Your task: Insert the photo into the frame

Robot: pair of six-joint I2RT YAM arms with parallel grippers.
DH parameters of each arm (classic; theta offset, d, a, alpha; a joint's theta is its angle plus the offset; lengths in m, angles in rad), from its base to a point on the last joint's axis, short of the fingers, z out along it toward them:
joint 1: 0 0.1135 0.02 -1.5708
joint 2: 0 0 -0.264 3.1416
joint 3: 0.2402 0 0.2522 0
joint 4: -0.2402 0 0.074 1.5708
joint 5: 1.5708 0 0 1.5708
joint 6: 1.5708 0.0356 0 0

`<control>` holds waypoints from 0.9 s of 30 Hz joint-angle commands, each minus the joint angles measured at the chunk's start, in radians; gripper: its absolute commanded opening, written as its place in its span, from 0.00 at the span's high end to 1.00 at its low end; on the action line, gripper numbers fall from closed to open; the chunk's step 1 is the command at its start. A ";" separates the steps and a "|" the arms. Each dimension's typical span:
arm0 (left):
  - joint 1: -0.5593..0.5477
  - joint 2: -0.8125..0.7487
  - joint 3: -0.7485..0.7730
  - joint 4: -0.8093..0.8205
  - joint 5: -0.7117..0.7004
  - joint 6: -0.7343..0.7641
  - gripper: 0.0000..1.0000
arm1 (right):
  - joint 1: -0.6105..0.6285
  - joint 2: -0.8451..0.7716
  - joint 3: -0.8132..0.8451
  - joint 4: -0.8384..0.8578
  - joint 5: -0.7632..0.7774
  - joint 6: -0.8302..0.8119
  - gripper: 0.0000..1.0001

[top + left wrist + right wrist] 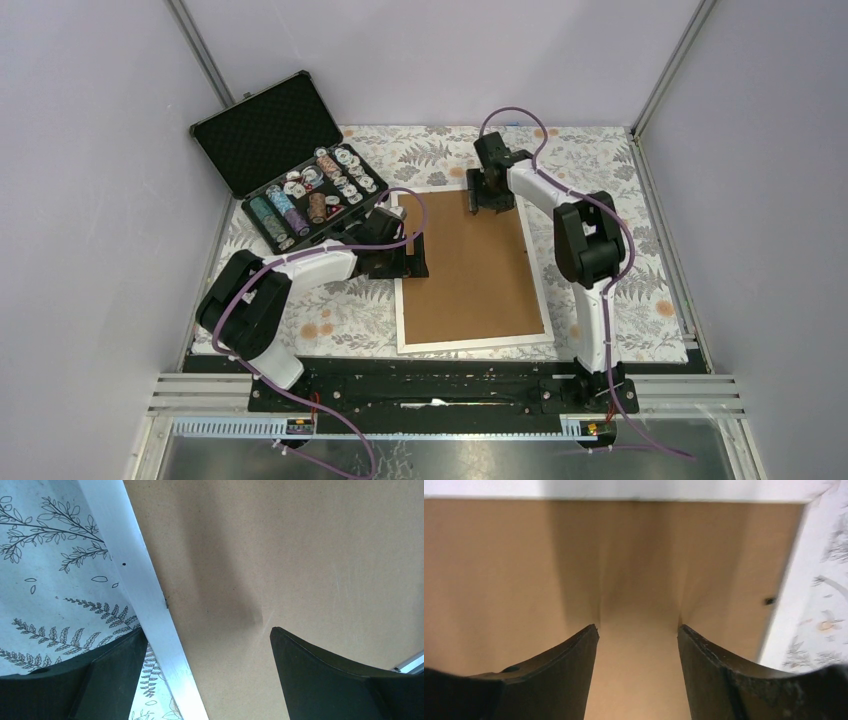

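left fingers (115, 670) spread wide, gripping nothing. one tip is over the leaf-print surface (660, 260), the other over the brown backing board (470, 270), and the white left rail of the frame (150, 595) runs between them. right fingers (564, 670) stand partly apart with nothing between them. they sit low at the far end of the board, just near of the frame's far rail, and i cannot tell if the tips touch it. the frame lies flat in the middle of the surface, long side running near to far, with the board filling its opening. i cannot see the photo. off to the far left, one corner right beside the frame, the black case (270, 130) sits open with rows of chips (315, 195).
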 commanded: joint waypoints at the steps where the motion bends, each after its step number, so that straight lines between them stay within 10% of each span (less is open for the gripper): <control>1: -0.006 -0.002 -0.020 0.002 0.035 -0.010 0.02 | 0.020 -0.153 -0.036 -0.011 -0.221 0.048 0.31; 18: -0.085 -0.088 -0.165 0.068 -0.027 -0.063 0.17 | -0.235 -0.977 -0.927 0.056 -0.123 0.183 0.29; 27: -0.076 0.169 0.059 0.122 0.035 -0.088 0.13 | -0.291 -1.001 -1.130 0.253 -0.395 0.370 0.30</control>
